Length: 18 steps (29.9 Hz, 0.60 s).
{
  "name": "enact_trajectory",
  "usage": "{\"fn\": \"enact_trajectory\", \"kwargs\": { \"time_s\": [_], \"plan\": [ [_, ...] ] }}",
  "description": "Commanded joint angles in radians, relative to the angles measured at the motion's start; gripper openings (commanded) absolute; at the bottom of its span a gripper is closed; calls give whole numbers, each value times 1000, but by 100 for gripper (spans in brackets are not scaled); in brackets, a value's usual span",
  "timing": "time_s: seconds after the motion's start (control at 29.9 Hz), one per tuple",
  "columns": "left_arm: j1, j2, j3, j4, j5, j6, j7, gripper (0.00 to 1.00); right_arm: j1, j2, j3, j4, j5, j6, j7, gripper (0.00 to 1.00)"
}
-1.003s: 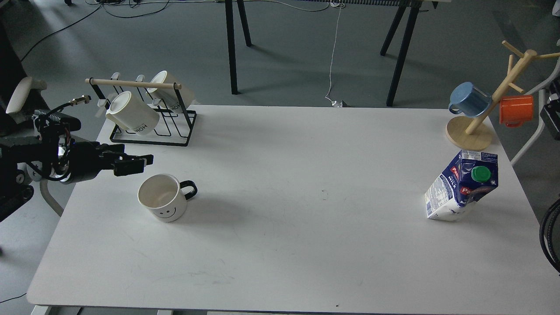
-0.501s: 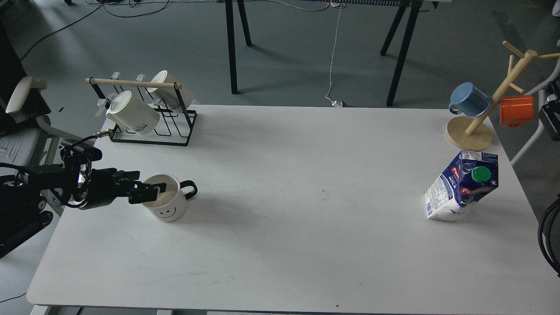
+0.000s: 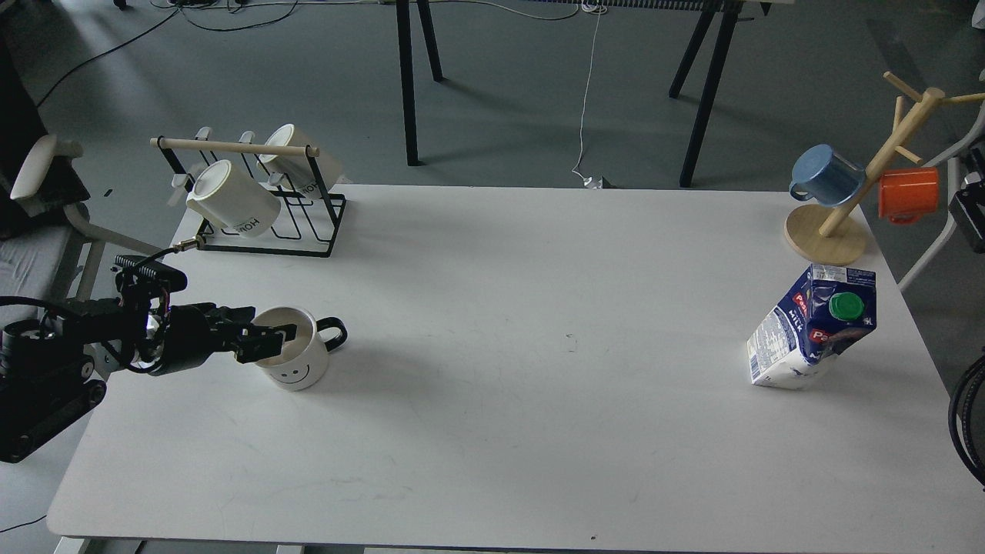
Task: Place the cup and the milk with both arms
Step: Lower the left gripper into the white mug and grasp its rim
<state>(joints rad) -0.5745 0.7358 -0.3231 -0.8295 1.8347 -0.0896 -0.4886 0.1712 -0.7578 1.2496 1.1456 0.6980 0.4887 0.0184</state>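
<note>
A white cup (image 3: pixel 296 362) with a smiley face and a black handle (image 3: pixel 332 332) stands upright on the white table (image 3: pixel 539 385) at the left. My left gripper (image 3: pixel 269 338) reaches in from the left at the cup's rim. One finger lies over the cup's mouth and the other by its left wall, with a gap between them. A blue and white milk carton (image 3: pixel 808 331) with a green cap stands at the table's right side, with nothing holding it. My right gripper is out of view.
A black wire rack (image 3: pixel 262 223) with two white mugs stands at the back left. A wooden mug tree (image 3: pixel 831 231) with a blue mug and an orange mug stands at the back right. Black cables (image 3: pixel 966 423) hang at the right edge.
My left gripper came down and right from above the table's left edge to the cup's rim, then shifted slightly right. The cup and the carton have not moved.
</note>
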Motion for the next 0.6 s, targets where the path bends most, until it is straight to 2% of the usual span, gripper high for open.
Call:
{"fn": "enact_trajectory", "kwargs": {
  "time_s": [0.0, 0.1, 0.17, 0.3, 0.57],
  "plan": [
    [7, -4, 1, 4, 37, 31, 0, 39, -1, 0, 1, -1, 0, 0, 0, 98],
    [7, -3, 1, 4, 52, 44, 0, 22, -1, 0, 1, 0, 0, 0, 0, 98],
    [7, -4, -1, 4, 52, 48, 0, 4, -1, 0, 1, -1, 0, 0, 0, 98],
    [8, -16, -1, 4, 49, 111, 0, 1, -2, 0, -1, -1, 0, 0, 0, 98],
    [-1, -3, -2, -33, 46, 97, 0, 0, -4, 0, -4, -1, 0, 0, 0, 98]
  ]
}}
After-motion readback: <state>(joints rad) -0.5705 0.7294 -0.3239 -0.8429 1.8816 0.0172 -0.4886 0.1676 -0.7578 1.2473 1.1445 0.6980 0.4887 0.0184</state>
